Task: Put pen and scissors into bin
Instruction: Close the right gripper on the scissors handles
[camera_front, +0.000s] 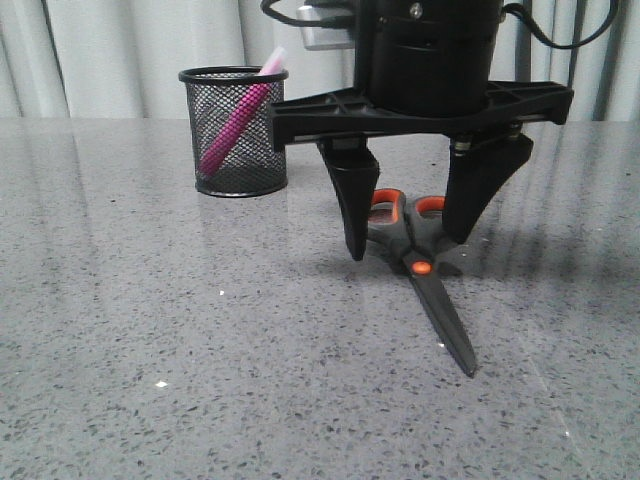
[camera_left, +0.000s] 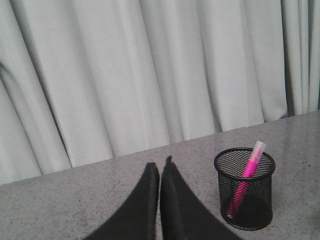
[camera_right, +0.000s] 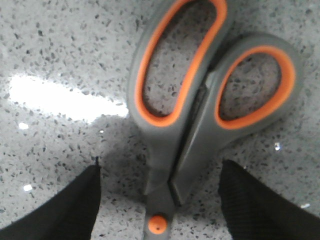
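Note:
The black mesh bin (camera_front: 233, 131) (camera_left: 244, 195) stands upright on the table with the pink pen (camera_front: 238, 118) (camera_left: 246, 178) leaning inside it, cap up. The scissors (camera_front: 423, 270) (camera_right: 200, 110) lie flat and closed to the bin's right, orange-lined loops toward the back, blades pointing to the table's front. My right gripper (camera_front: 407, 245) (camera_right: 159, 200) hangs open over them, one finger on each side of the handle neck near the orange pivot, touching nothing. My left gripper (camera_left: 160, 167) is shut and empty, to the side of the bin.
The grey speckled table (camera_front: 150, 330) runs back to a pale curtain (camera_left: 150, 75). The right arm's wide black body (camera_front: 420, 90) blocks part of the front view behind the scissors.

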